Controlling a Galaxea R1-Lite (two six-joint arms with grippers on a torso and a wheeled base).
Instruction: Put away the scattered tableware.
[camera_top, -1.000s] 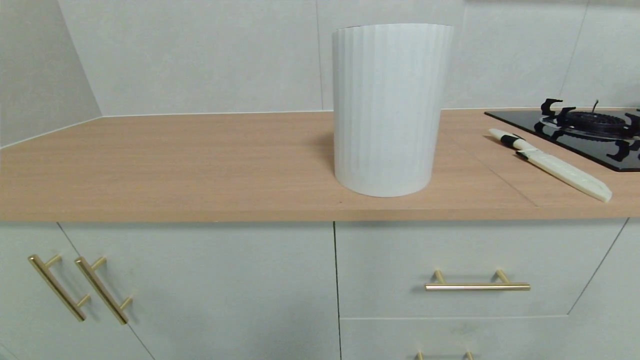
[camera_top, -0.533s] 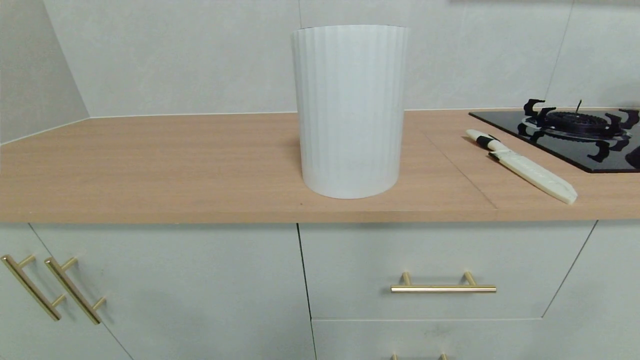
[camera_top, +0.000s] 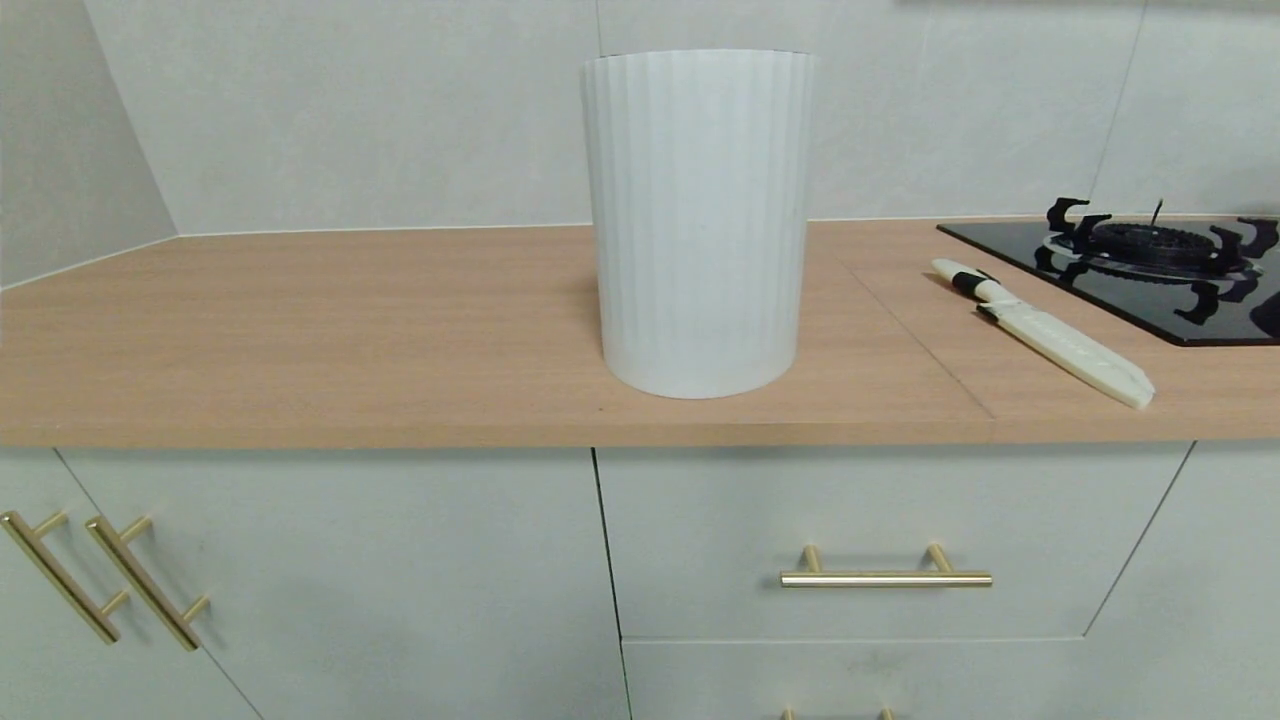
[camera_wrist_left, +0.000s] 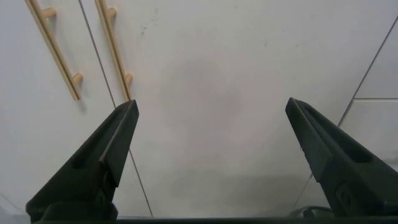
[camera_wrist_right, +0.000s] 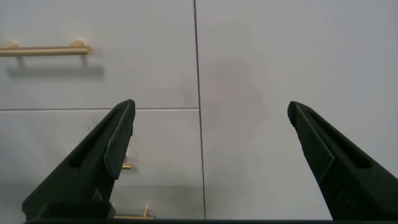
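Knife (camera_top: 1040, 333), cream with a black band, lies flat on the table (camera_top: 300, 330) between the tall white ribbed holder (camera_top: 698, 220) and the black stove (camera_top: 1150, 270), touching neither. We see our left claw (camera_wrist_left: 211, 106) spread wide before the cabinet doors (camera_wrist_left: 205, 74), and our right claw (camera_wrist_right: 211, 106) likewise apart, facing the drawer fronts (camera_wrist_right: 99, 81).

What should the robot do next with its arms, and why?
Probably lift the right gripper toward the knife. It lies loose on the counter, right of the white holder, and this gripper, like the left gripper, hangs open low before the cupboard doors.
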